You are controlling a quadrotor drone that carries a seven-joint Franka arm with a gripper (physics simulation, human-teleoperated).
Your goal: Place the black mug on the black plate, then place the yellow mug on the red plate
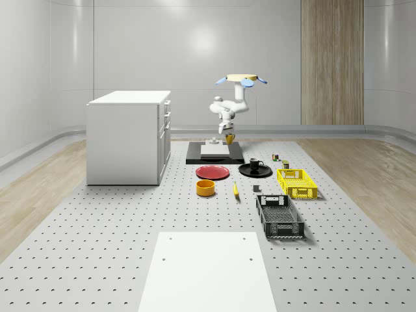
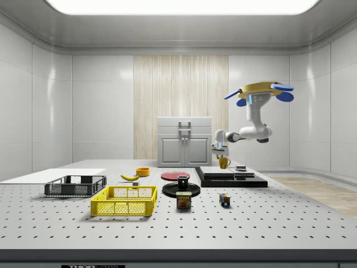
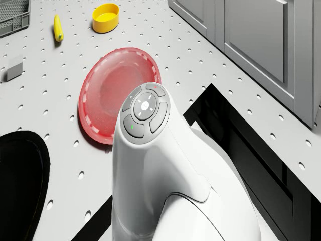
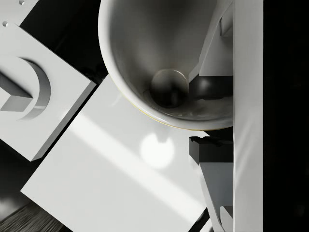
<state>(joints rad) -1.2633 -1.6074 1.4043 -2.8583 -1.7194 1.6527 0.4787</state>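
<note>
1. Yellow mug [image 2: 223,162] is hanging in the gripper [image 2: 221,156], fingers clamped on its rim, above the black platform [image 1: 215,153].
2. Drone [image 1: 242,80] is hovering over that platform.
3. Black mug [image 1: 254,164] is sitting on the black plate [image 1: 255,171]; the red plate [image 1: 212,172] is lying bare beside it.
4. Perforated grey tabletop [image 1: 97,221] is stretching across a pale-walled room.

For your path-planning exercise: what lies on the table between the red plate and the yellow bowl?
Nothing: the whole-scene view shows bare table between the red plate and the yellow bowl.
</note>
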